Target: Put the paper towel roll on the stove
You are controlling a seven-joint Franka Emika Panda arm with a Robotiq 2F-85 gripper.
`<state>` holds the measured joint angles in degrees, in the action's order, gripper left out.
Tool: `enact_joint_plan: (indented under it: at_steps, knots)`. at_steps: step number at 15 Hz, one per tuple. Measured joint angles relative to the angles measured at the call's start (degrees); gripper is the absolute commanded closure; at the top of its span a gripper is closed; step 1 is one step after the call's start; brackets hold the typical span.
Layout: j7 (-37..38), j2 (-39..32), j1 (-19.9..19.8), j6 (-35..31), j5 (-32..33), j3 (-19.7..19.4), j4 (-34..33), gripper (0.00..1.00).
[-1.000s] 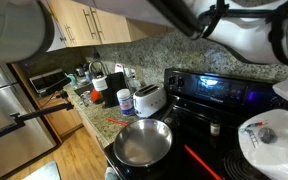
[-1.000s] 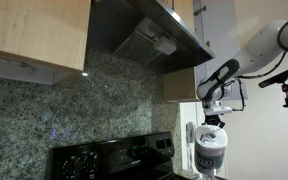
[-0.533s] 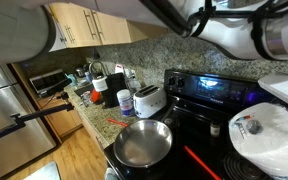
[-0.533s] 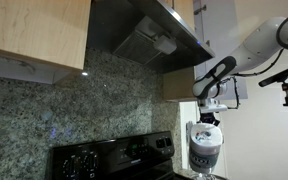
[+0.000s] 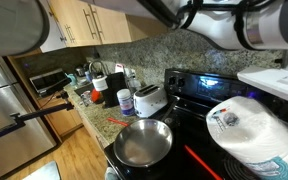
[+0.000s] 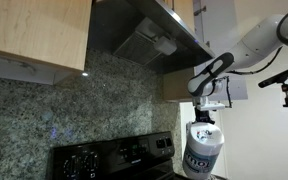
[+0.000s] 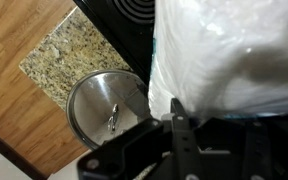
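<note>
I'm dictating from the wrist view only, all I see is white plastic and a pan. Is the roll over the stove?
Observer: Yes. In an exterior view the paper towel roll hangs over the stove, beside the frying pan.
Operator: Is it hanging straight?
Observer: Roughly upright, held at its top end by the gripper.
Operator: What's on the counter past the pan?
Observer: A white toaster, next to the stove.

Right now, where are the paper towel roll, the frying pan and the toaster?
paper towel roll (image 5: 252,135): in an exterior view, on its white wrapped end.
frying pan (image 5: 142,143): in an exterior view, on its bare silver bottom.
toaster (image 5: 150,99): in an exterior view, on its white side.
</note>
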<state>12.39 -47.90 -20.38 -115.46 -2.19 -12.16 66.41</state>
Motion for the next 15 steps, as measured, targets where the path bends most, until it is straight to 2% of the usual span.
enact_joint_plan:
  at_steps: [8,15]
  knots:
    - [-10.6,0.2,0.3,0.3,8.6,-0.2,-1.1,1.0]
    - [-30.3,0.1,-0.2,2.6,9.0,1.4,-2.9,1.0]
